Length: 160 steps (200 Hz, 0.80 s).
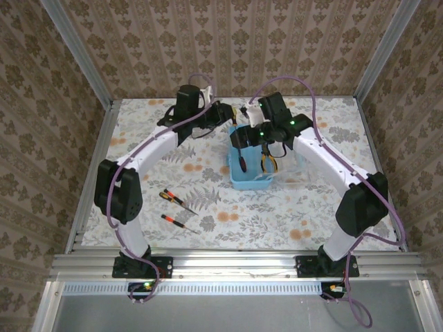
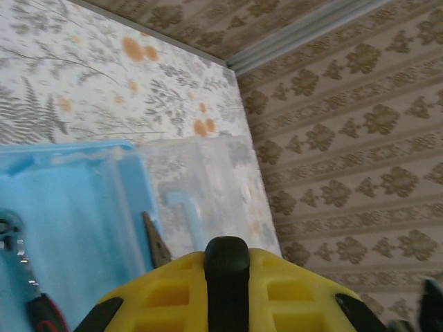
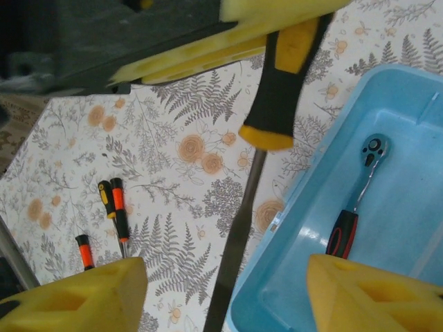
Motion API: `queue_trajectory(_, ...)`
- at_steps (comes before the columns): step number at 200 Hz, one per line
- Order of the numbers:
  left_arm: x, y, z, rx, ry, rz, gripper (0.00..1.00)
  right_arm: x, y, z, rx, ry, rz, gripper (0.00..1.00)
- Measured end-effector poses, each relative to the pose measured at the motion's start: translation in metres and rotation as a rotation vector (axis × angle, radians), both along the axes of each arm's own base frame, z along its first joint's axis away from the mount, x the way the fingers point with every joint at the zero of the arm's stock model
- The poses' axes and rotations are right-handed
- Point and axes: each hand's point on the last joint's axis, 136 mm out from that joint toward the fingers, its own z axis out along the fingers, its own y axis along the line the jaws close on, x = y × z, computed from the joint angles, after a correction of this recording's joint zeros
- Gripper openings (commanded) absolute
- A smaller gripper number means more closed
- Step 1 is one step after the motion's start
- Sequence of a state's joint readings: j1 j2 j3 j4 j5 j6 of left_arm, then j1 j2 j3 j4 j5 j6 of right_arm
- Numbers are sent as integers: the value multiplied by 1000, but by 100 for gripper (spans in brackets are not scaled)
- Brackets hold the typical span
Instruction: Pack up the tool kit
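Note:
The light-blue case (image 1: 243,181) lies open mid-table, its clear lid (image 2: 208,176) folded out beside it. Inside lie yellow-handled pliers (image 1: 268,162), whose tip (image 2: 155,241) shows in the left wrist view, and a red-black ratchet (image 3: 349,221). My left gripper (image 1: 232,113) is shut on a long tool with a black-yellow handle (image 3: 280,90). Its butt (image 2: 227,259) shows between the yellow fingers (image 2: 297,290). The dark shaft (image 3: 239,235) hangs over the case, inside its left wall (image 3: 304,207). My right gripper (image 3: 225,277) is open beside that shaft, above the case (image 1: 261,136).
Two screwdrivers (image 1: 176,200) lie together on the flowered table left of the case, a third (image 1: 178,223) nearer the front; they also appear in the right wrist view (image 3: 114,207). Papered walls and metal posts close in the table (image 1: 332,214).

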<state>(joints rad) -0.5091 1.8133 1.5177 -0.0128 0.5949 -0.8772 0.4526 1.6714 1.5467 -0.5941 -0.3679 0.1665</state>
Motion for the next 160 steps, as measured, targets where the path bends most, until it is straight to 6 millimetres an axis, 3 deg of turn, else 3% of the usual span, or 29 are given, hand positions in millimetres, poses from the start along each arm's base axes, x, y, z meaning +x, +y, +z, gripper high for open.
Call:
queue_trajectory(26, -8, -9, 10, -37, -1, -32, 0, 2, 2, 2, 12, -7, -4, 37)
queue_trajectory(77, -13, -8, 19, -57, -10, -42, 0, 5, 1, 2, 11, -8, -26, 0)
queue_trajectory(97, -13, -8, 21, -61, -17, -41, 1, 6, -2, 4, 10, -15, -30, 0)
queue_trajectory(138, -16, -7, 25, -55, -36, -49, 59, 4, -3, 10, 11, -32, -29, 0)
queue_trajectory(160, -15, 0, 14, -4, -35, -38, 87, 2, -7, 17, 10, -47, -32, 0)
